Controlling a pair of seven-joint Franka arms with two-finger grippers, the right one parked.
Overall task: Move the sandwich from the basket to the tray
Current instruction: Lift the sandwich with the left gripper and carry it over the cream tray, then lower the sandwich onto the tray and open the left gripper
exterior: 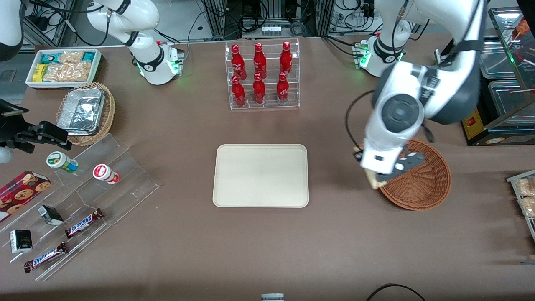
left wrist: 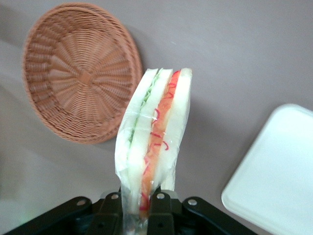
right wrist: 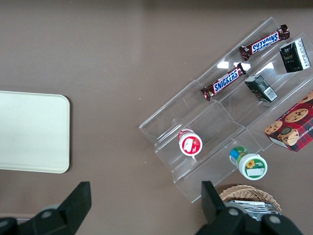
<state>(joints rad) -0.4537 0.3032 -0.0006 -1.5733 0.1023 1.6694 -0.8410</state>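
My left gripper point(exterior: 377, 179) is shut on the sandwich point(left wrist: 155, 132), a plastic-wrapped wedge of white bread with red and green filling, and holds it in the air. In the front view only a pale corner of the sandwich point(exterior: 371, 177) shows under the wrist, at the rim of the reddish-brown basket point(exterior: 428, 184) on the side nearest the tray. The basket point(left wrist: 78, 73) is empty. The cream tray point(exterior: 261, 175) lies flat and bare at the table's middle; its corner also shows in the left wrist view point(left wrist: 279, 186). The fingers point(left wrist: 164, 208) pinch the sandwich's narrow end.
A clear rack of red bottles point(exterior: 261, 75) stands farther from the front camera than the tray. Toward the parked arm's end are a stepped clear display with snacks point(exterior: 83, 209), a paler wicker basket with a foil container point(exterior: 85, 113) and a white bin of packets point(exterior: 62, 67).
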